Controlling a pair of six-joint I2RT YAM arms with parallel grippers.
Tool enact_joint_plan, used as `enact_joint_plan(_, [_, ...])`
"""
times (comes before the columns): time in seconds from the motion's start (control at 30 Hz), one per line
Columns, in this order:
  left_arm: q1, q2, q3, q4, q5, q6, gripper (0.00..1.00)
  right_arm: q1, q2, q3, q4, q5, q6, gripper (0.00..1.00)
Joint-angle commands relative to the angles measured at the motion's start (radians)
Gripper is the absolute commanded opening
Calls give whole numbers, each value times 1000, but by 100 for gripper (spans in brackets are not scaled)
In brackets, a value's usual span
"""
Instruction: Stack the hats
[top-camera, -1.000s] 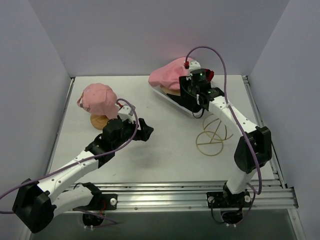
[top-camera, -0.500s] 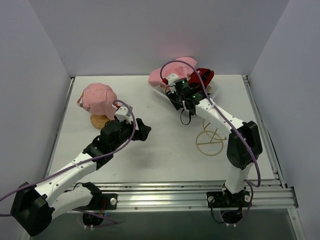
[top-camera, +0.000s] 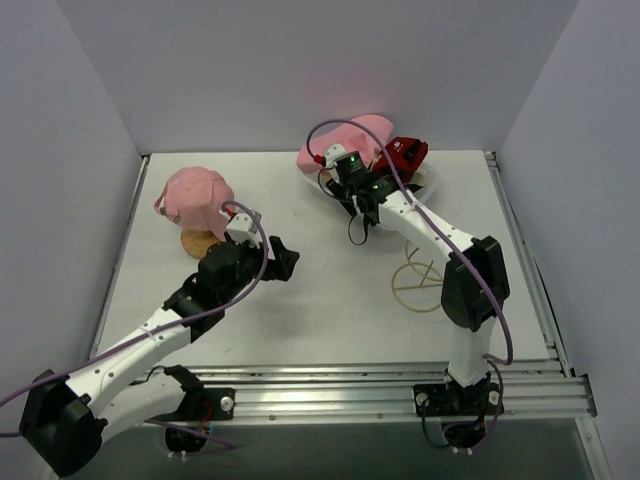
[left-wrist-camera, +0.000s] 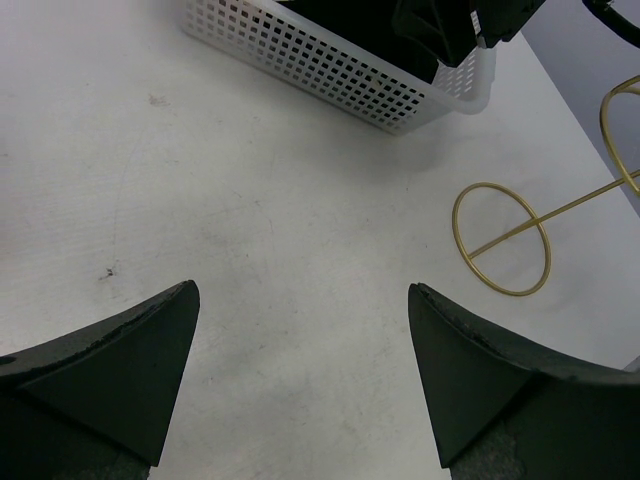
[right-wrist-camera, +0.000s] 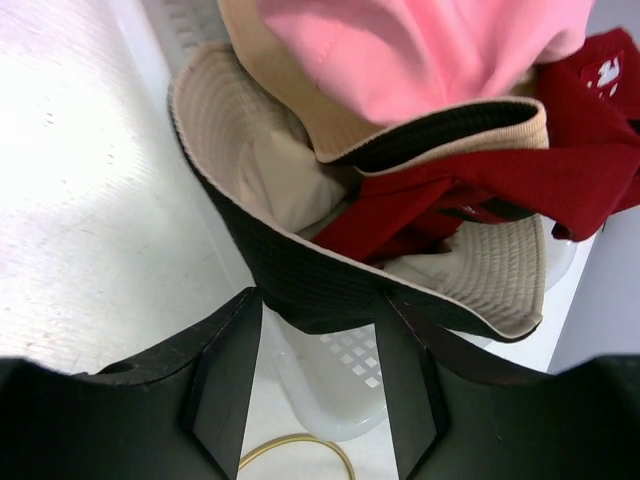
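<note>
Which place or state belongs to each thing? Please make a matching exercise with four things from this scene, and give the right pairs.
Things:
1. pink cap
2. red cap
3. gold wire stand
4. left gripper

Places or states:
A. in the white basket
B. open, above the bare table
C. on the wooden stand
D. on the table, in front of the basket

Pairs: 1-C, 2-A, 3-D, 4-B
</note>
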Motion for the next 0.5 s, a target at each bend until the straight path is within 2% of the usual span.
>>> enact_joint_plan(0.0, [-8,-28,10,29,-20,14,94,30,-88,59,-22,13,-20,45])
enact_joint_plan(0.37, [-6,-2,19,20,-38,21,94,23,-50,58,-51,-7,-92,49])
enact_joint_plan(0.47, [-6,-3,19,19,-40,21,94,3,11,90,-82,3,-102,49])
